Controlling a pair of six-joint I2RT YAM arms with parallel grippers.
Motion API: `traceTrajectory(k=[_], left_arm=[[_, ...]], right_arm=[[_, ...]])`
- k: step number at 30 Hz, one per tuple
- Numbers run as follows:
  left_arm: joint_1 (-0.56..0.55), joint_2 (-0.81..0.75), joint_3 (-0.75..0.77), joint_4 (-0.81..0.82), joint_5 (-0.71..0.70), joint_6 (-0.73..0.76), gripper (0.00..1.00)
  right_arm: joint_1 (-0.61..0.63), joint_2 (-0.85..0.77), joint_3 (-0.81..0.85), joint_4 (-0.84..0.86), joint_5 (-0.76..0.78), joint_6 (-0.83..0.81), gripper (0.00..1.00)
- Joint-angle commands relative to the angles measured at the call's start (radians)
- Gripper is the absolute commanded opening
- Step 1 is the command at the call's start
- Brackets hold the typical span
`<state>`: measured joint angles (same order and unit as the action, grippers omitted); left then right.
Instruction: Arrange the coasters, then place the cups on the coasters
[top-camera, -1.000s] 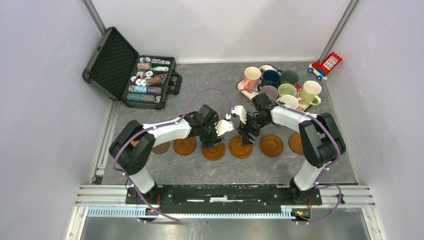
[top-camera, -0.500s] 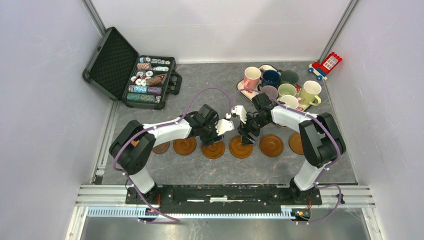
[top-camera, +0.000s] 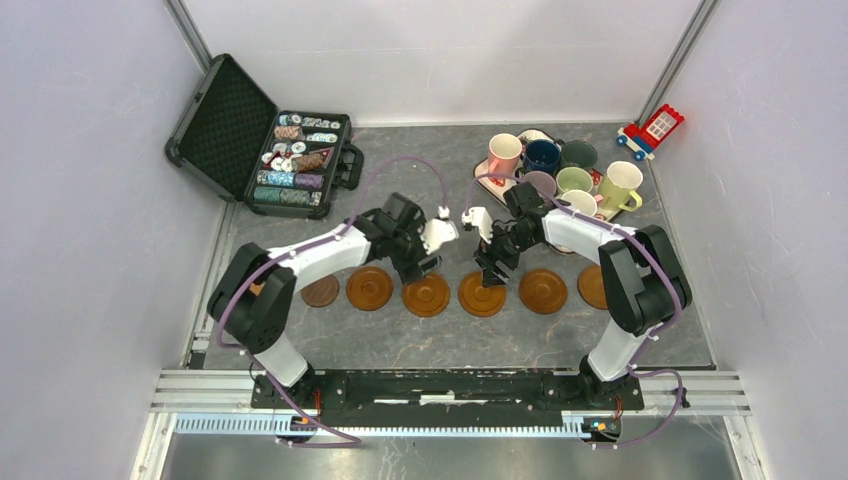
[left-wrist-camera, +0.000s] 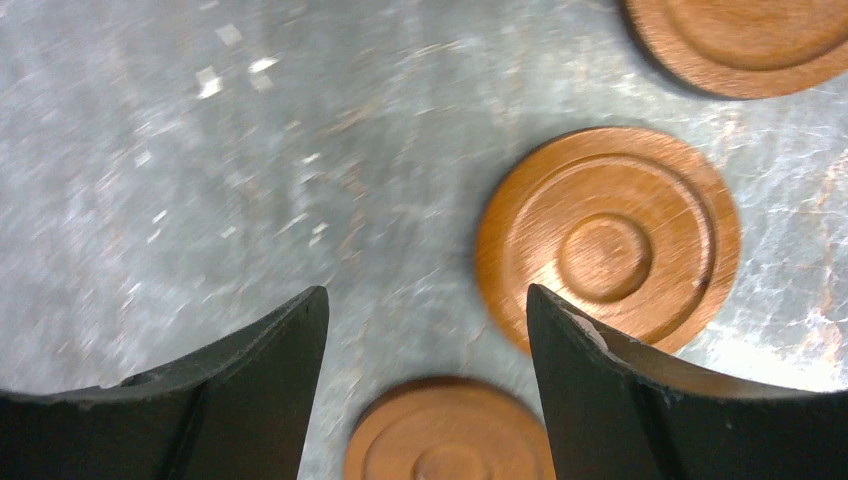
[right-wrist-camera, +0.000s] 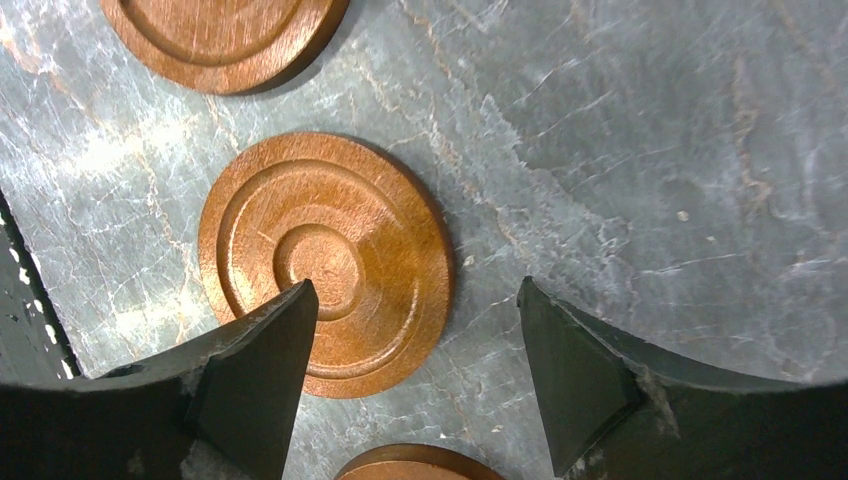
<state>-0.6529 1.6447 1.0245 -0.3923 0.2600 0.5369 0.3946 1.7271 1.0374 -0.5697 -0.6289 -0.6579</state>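
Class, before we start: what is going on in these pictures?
Two robot arms are working on a row of wooden coasters laid across the table. The left gripper and the right gripper both hover over the row, fingers open and empty. The mugs stand crowded on the tray at the back right; none is on a coaster yet.

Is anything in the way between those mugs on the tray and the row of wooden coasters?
Nothing loose lies on the table between the mugs and the coasters. Only the robot's own right arm stretches across that gap.
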Motion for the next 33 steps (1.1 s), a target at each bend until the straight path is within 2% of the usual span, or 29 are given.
traceTrajectory(k=[1, 7, 20, 33], left_arm=[[0.108, -0.098, 0.029, -0.072, 0.067, -0.052, 0.78], [0.211, -0.057, 0.043, -0.117, 0.011, -0.034, 0.70], [0.248, 0.048, 0.042, -0.044, -0.147, 0.012, 0.56], [0.249, 0.073, 0.005, -0.067, -0.154, 0.157, 0.57]], right_arm=[[-0.003, -0.026, 0.071, 0.012, -0.035, 0.025, 0.83], [-0.002, -0.024, 0.121, 0.011, -0.049, 0.050, 0.85], [-0.002, -0.057, 0.167, -0.008, -0.039, 0.061, 0.86], [-0.004, -0.074, 0.152, -0.015, -0.024, 0.052, 0.86]])
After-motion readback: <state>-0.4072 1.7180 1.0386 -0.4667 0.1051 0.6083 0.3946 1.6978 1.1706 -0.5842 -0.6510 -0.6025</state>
